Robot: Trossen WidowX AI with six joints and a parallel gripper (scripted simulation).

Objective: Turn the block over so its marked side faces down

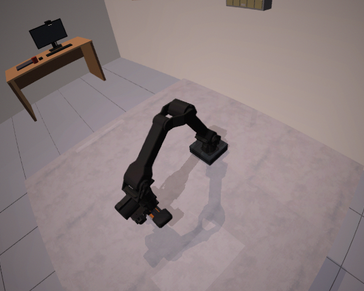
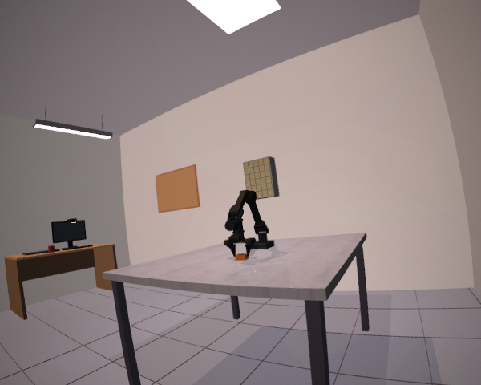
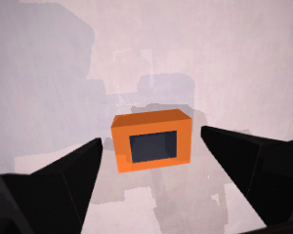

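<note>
Your pincer (image 3: 151, 161) hangs released, fingers flanking the orange block (image 3: 151, 140); its long axis spans the gap, marked face up.

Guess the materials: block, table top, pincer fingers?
Block: flat matte orange, likely plastic or painted wood; the dark grey inset panel on its upward face has no sheen. Table top: pale mottled grey, stone- or laminate-like, faintly glossy. Pincer fingers: matte black, probably plastic or rubber; no highlights to tell.
</note>
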